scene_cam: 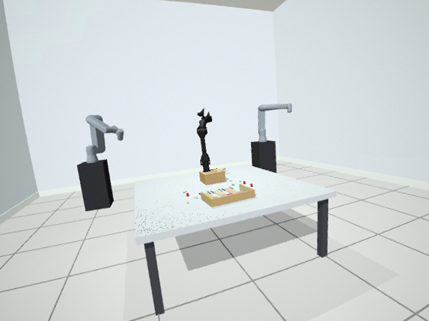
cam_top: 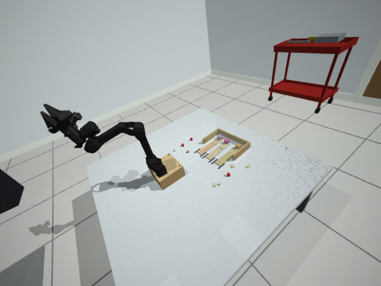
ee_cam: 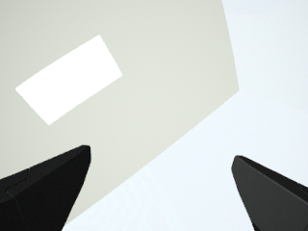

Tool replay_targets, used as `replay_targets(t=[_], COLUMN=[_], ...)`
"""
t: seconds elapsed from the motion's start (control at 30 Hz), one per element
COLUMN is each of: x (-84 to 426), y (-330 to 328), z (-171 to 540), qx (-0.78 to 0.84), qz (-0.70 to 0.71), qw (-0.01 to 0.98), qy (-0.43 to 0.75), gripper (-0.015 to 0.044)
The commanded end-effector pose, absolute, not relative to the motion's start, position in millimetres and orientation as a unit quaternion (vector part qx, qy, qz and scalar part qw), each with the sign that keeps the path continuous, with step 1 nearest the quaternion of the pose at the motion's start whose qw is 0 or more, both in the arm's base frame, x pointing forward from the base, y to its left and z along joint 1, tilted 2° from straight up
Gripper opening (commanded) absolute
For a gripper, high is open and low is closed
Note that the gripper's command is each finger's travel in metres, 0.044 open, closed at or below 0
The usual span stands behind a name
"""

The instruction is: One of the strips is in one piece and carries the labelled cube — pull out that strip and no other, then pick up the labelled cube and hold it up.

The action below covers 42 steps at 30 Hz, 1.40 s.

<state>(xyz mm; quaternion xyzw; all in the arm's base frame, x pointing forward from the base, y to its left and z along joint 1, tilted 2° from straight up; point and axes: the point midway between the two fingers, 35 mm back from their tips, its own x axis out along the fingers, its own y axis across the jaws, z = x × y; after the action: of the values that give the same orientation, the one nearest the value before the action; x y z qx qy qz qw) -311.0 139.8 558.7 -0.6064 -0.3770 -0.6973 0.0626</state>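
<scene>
Shallow wooden tray, three strips inside, pincer up in the air.
The tray (cam_top: 234, 135) (scene_cam: 234, 199) has one open side, facing the wooden block (cam_top: 174, 177) (scene_cam: 213, 177) under the arm. A lilac cube (cam_top: 219, 137) with a faint mark sits at the inner end of the striped strip (cam_top: 209, 147) (scene_cam: 231, 190); its label is too small to read. That strip looks whole, its long axis running from back wall to open side. The middle strip (cam_top: 214, 153) (scene_cam: 221, 192) shows a gap, a magenta cube (cam_top: 227, 141) (scene_cam: 229, 193) at its inner end; an orange cube (cam_top: 238, 145) tops the third. Pincer (cam_top: 43, 108) (scene_cam: 205, 112) (ee_cam: 164, 158) nearly fully open, holding nothing, well apart from the tray.
</scene>
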Motion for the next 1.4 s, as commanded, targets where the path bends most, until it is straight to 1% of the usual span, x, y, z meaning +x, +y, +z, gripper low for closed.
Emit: replay_targets(t=[0.0,0.13,0.3,0.37,0.6,0.8,1.07,1.2,1.37], x=[-310.3,-294.1,-266.8,-243.7,-175.6,-94.7,32.4,96.2,171.8], y=[141.7,178.6,242.1,261.5,333.9,379.8,401.5,393.2,365.3], z=[558.4,551.4,532.0,530.3,496.6,460.8,406.5,378.0,341.0], qx=[-0.606,-0.601,-0.583,-0.593,-0.545,-0.482,-0.377,-0.321,-0.251], qz=[-0.699,-0.726,-0.759,-0.748,-0.752,-0.722,-0.638,-0.581,-0.500], qw=[0.060,0.011,-0.117,-0.143,-0.326,-0.482,-0.669,-0.746,-0.827], qy=[-0.375,-0.334,-0.266,-0.260,-0.177,-0.115,-0.063,-0.052,-0.052], gripper=[0.0400,0.0400,0.0400,0.0400,0.0400,0.0400,0.0400,0.0400,0.0400])
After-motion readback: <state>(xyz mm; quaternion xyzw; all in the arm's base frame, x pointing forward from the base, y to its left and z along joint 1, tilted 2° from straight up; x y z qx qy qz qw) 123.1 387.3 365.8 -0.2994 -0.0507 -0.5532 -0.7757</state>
